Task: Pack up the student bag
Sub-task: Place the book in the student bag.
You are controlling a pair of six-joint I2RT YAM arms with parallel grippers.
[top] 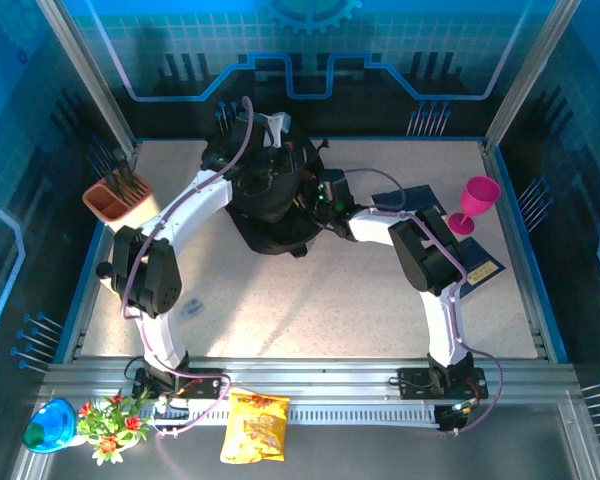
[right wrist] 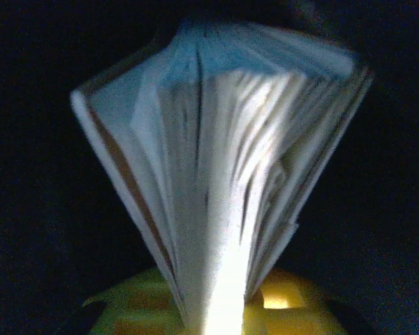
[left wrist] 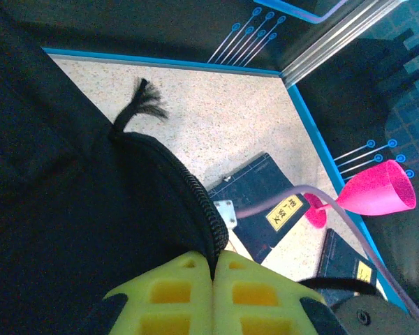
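1. Checking the top view: student bag (top: 270, 205) sits at the table's (top: 360, 310) far centre. Left arm (top: 195, 200) reaches onto its top, right arm (top: 380, 225) comes in at its right flank. Two black books (top: 410, 203) and a pink goblet (top: 477, 203) lie right of the bag, apart from it.
2. Left wrist: left gripper (left wrist: 213, 262) has its yellow fingers pressed together on the bag's zipper rim. The bag's black fabric fills the frame's left half, directly against the fingers. Frayed zipper pull (left wrist: 143, 101) sticks up from the rim. Books and goblet are on the table beyond.
3. Right wrist: right gripper (right wrist: 223, 310) is nearly closed, clamping the bottom edge of an open book (right wrist: 223, 160) whose pages fan upward. All black around it; can't tell whether that's bag fabric.
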